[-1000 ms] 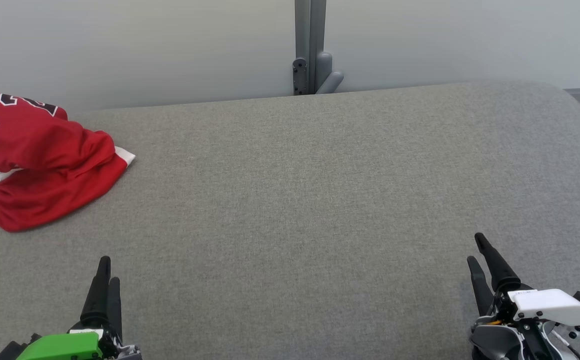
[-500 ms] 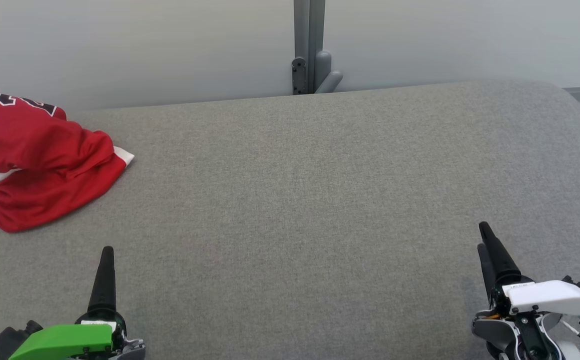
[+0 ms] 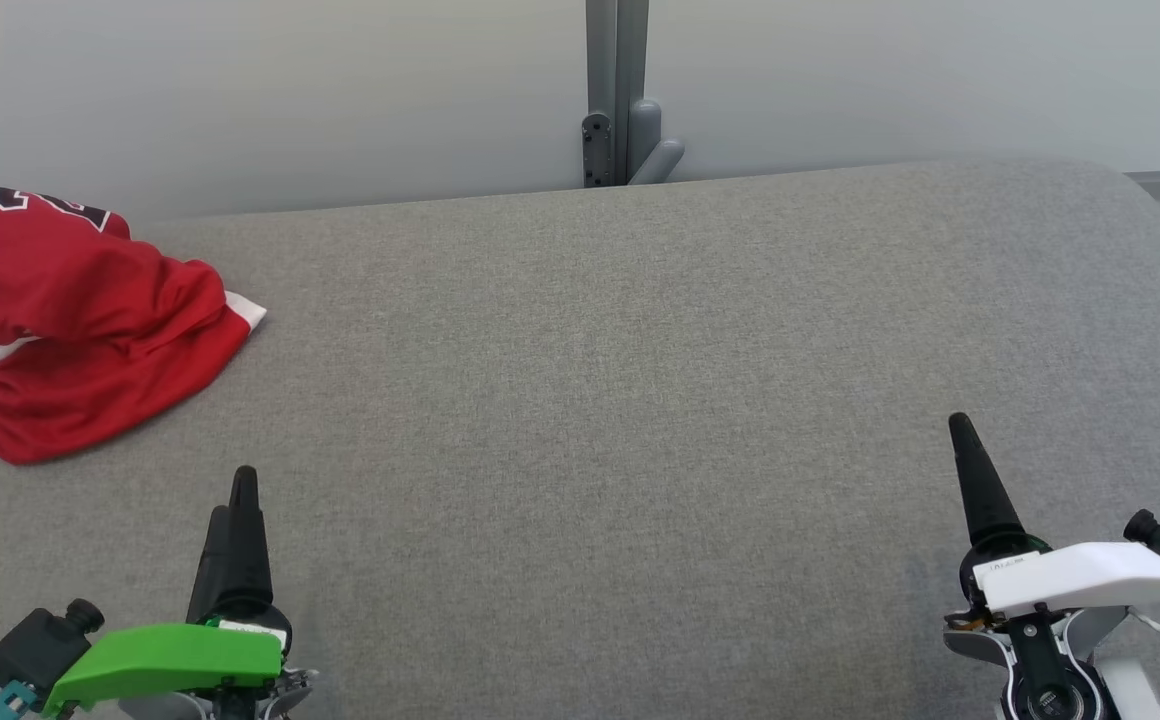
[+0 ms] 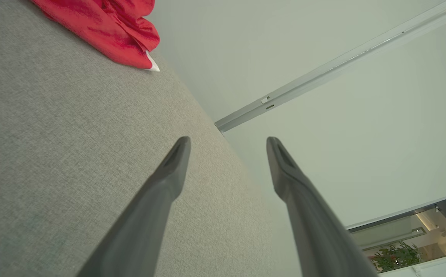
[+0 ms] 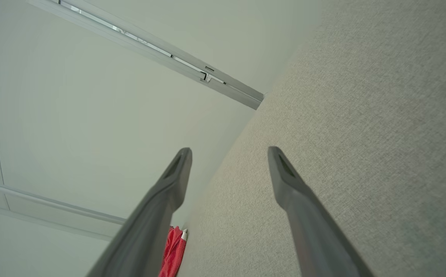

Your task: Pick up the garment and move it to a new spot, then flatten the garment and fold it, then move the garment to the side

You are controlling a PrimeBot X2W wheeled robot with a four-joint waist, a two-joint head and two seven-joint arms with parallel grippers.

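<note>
Item: red garment (image 3: 90,330) with white trim, crumpled in a heap near the far left corner of the grey surface (image 3: 640,420). We judge it light, limp and somewhat slick. A pinch on the raised fold at its near right side should gather enough cloth.

Left gripper (image 3: 232,495) and right gripper (image 3: 962,440): fingers fully parted, empty, well apart from the heap.

Against a second ago, both are raised higher; the garment lies unmoved.

Head view high, facing down over grey surface (image 3: 580,400), 2 wrist views low, sideways, all sharing garment (image 3: 90,310)
</note>
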